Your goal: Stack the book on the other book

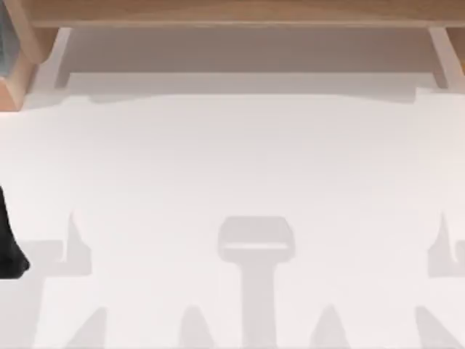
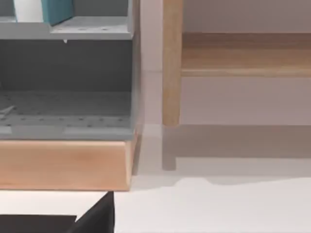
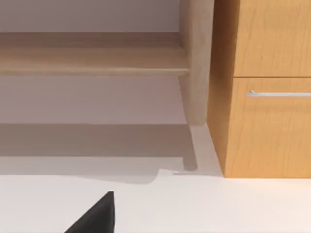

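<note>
On the upper shelf of a grey cabinet point(image 2: 73, 73), a teal book point(image 2: 57, 9) stands upright, its white pages facing out; it is cut off by the frame edge. A dark part of my left gripper point(image 2: 97, 217) pokes in low over the white table, well short of the cabinet. From above, my left arm point(image 1: 9, 247) sits at the table's far left edge. In the right wrist view, a dark part of my right gripper point(image 3: 97, 213) hovers above the table point(image 1: 240, 160).
A long wooden shelf on legs point(image 1: 240, 13) runs along the back of the table. The grey cabinet rests on a wooden base point(image 2: 63, 162) at the back left. A wooden drawer unit with a metal handle point(image 3: 267, 92) stands at the back right.
</note>
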